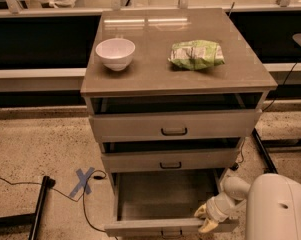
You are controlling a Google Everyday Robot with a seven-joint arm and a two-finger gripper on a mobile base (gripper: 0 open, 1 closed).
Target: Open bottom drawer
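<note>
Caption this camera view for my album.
Robot gripper at the right front corner of the pulled-out bottom drawer.

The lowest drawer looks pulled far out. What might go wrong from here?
1. The gripper sits at the bottom drawer's right front corner, not at its handle; an off-centre pull might skew or jam it.
2. The drawer is far out; more pulling could perhaps drag it off its runners.
3. A jolt might shift the white bowl and green snack bag on the cabinet top.
</note>
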